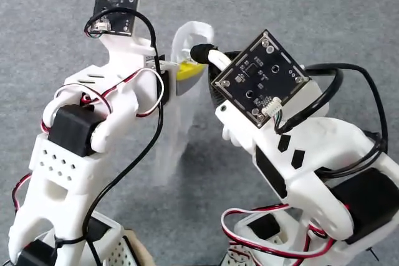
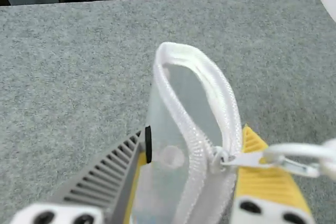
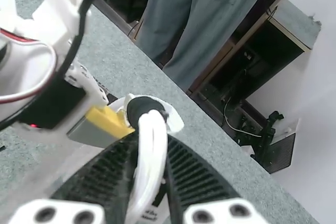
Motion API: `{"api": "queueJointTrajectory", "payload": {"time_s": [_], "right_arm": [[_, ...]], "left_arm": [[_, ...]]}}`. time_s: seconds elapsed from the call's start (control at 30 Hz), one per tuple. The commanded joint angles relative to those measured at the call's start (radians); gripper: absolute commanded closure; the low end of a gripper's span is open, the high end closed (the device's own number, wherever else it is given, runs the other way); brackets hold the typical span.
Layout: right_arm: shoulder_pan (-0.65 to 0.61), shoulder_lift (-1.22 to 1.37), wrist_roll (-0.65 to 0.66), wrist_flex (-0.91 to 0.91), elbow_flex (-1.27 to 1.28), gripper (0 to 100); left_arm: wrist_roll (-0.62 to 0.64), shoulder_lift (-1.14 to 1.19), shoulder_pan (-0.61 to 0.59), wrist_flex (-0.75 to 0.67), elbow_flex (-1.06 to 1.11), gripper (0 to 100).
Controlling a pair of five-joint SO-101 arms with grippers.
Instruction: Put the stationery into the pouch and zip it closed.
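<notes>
Left pincer (image 2: 191, 142), lower centre of the left wrist view: grey and yellow fingers open around the translucent pouch (image 2: 170, 103), which stands upright between them, white zip teeth looping above. Right pincer (image 3: 151, 129): black fingers together on the white pull loop (image 3: 148, 156) that hangs from the zip slider (image 2: 223, 158). High view: pouch at centre frame, between both arms, over the grey bench (image 1: 324, 23).

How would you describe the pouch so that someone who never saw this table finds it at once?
On the grey table, look between the two white arms. There the left pincer stands open, with the pouch upright between its grey finger and yellow finger. It is the only see-through thing, edged with a white zipper.
</notes>
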Motion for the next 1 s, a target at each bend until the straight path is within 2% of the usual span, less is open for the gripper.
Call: {"api": "queueJointTrajectory", "payload": {"time_s": [0.0, 0.2, 0.47, 0.77, 0.9, 0.97], "right_arm": [[0.009, -0.022, -0.011, -0.002, -0.044, 98.6], [0.009, -0.024, -0.012, -0.002, -0.044, 98.6], [0.009, -0.025, -0.012, -0.002, -0.044, 98.6], [0.009, -0.025, -0.012, -0.002, -0.044, 98.6], [0.009, -0.025, -0.012, -0.002, -0.044, 98.6], [0.009, -0.025, -0.012, -0.003, -0.044, 98.6]], "left_arm": [[0.002, -0.012, 0.007, 0.005, -0.042, 73], [0.002, -0.012, 0.007, 0.005, -0.042, 73], [0.002, -0.009, 0.007, -0.002, -0.042, 91], [0.002, -0.008, 0.007, 0.0, -0.042, 91], [-0.002, -0.006, 0.007, 0.003, -0.042, 98], [-0.026, -0.006, 0.007, 0.003, -0.042, 97]]}}
